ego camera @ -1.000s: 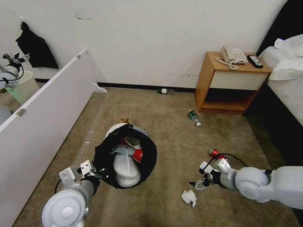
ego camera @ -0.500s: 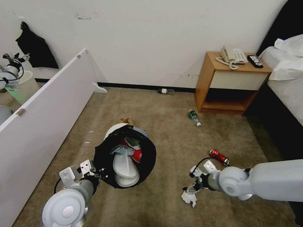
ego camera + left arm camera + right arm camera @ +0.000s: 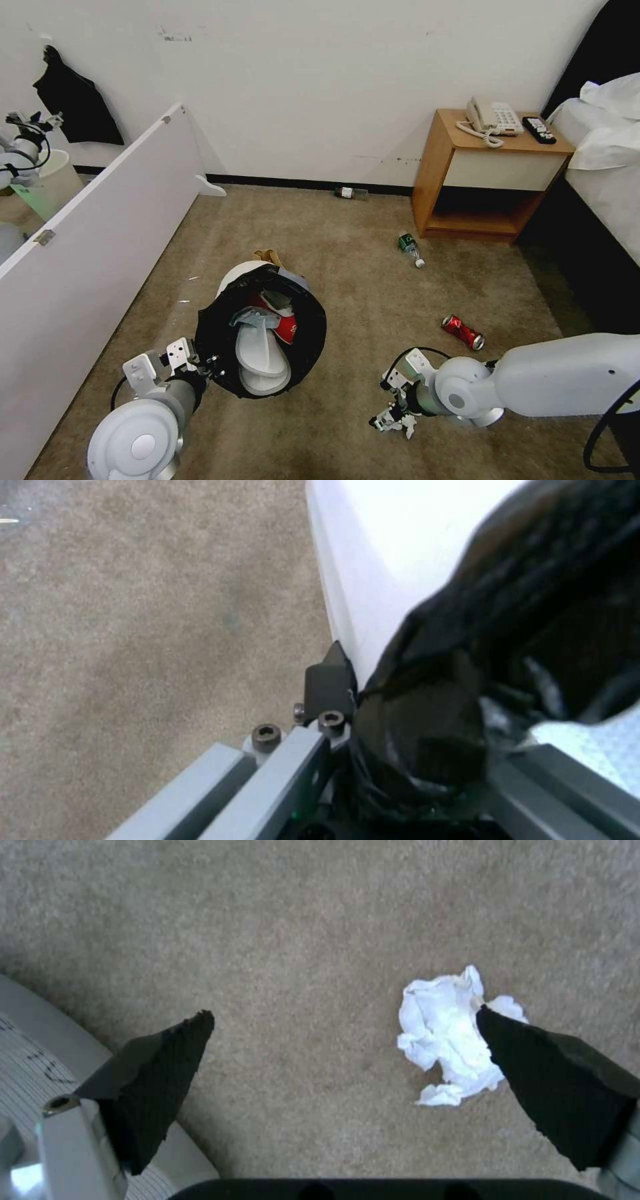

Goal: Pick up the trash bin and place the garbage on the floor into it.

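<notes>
My right gripper sits low in the lower middle-right of the head view, just over the carpet, with its fingers spread wide. In the right wrist view the crumpled white tissue lies beside one dark fingertip, off toward that side and not centred in the gap. I judge it nearly weightless, soft and easily crushed, with no stiffness to push against; it will likely flatten or slide on the pile if I nudge it. The best hold looks like the thick bunched middle, pinched from both sides, not the thin loose flaps at its edge. It is an irregular wad with only a slight long axis, running roughly along the near finger and not across the gap.

My left gripper, at lower left of the head view, is clamped on the bagged rim of the trash bin; the left wrist view shows black bag bunched between the pads against the bin's white side. The bin is tilted, mouth toward the camera, with a white slipper and a red packet inside. It seems light but awkward, and the bag film looks slippery.

A red can lies right of centre, long axis slanting toward lower right; two bottles lie farther up.
</notes>
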